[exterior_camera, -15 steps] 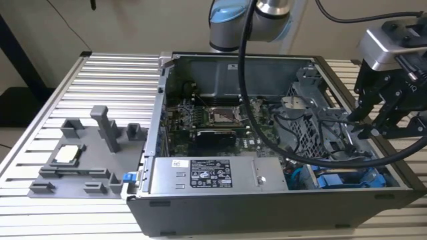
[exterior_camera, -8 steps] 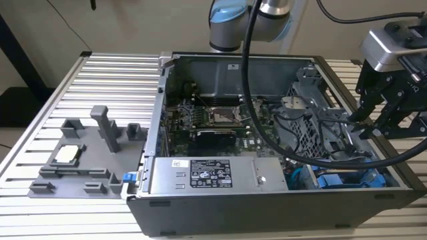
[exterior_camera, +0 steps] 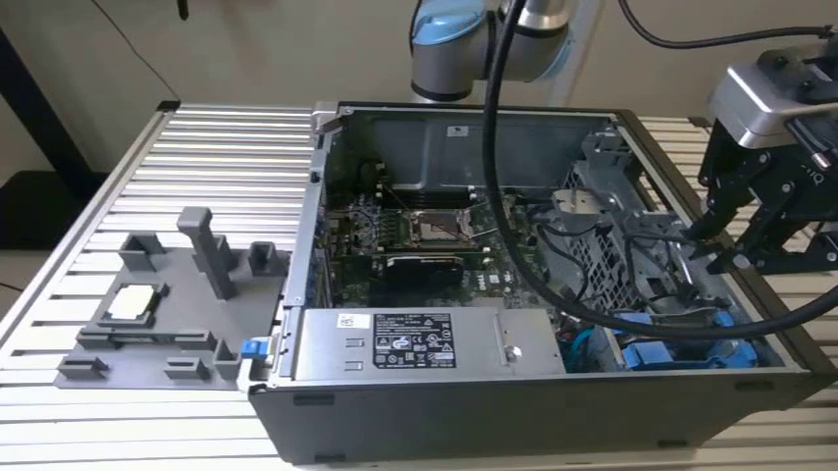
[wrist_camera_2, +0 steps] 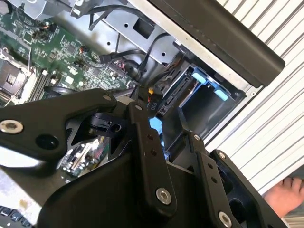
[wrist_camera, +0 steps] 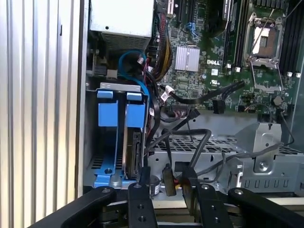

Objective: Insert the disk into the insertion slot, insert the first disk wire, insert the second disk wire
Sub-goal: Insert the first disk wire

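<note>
While loose black cables (wrist_camera: 178,113) crowd the seated disk (wrist_camera: 134,152), the pincer (wrist_camera: 166,175) stands apart.

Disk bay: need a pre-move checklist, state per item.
1. disk in the insertion slot: ok, its blue carrier sits inside the bay walls.
2. gripper open: ok, jaws apart.
3. wire connector lined up: ok, it lies in the gap between the jaws.
4. Connector plugged into the disk: cannot tell.
5. Workspace free of people: not ok, a bare foot is just beyond the edge of the slatted table.
</note>
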Controlling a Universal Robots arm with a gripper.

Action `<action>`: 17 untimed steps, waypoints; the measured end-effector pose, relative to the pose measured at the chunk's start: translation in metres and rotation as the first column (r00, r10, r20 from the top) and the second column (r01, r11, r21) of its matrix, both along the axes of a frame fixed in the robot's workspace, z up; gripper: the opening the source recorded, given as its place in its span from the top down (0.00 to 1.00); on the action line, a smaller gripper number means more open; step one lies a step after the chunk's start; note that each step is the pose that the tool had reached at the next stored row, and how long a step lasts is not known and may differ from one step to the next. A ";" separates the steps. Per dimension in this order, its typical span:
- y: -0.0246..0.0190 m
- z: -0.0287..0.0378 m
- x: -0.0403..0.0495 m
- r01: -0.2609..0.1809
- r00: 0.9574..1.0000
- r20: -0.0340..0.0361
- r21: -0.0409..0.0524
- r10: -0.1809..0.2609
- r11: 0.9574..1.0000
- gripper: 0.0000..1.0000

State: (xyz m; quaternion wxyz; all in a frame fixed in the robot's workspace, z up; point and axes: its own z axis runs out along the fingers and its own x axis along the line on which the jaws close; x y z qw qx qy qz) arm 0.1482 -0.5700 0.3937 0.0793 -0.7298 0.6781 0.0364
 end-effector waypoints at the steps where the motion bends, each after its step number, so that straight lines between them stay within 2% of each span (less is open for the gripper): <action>1: -0.0001 -0.0001 0.0009 -0.003 1.000 0.000 0.000 0.003 1.000 0.60; 11: 0.0000 -0.0004 0.0014 -0.004 1.000 0.000 0.000 0.004 1.000 0.62; 13: 0.0000 -0.0005 0.0014 -0.004 1.000 0.000 0.000 0.004 1.000 0.75; 14: 0.0000 -0.0006 0.0014 -0.004 1.000 0.000 0.000 0.004 1.000 0.75; 15: 0.0000 -0.0006 0.0014 -0.004 1.000 0.000 0.000 0.004 1.000 0.80; 17: 0.0000 -0.0006 0.0014 -0.004 1.000 0.000 0.000 0.004 1.000 0.80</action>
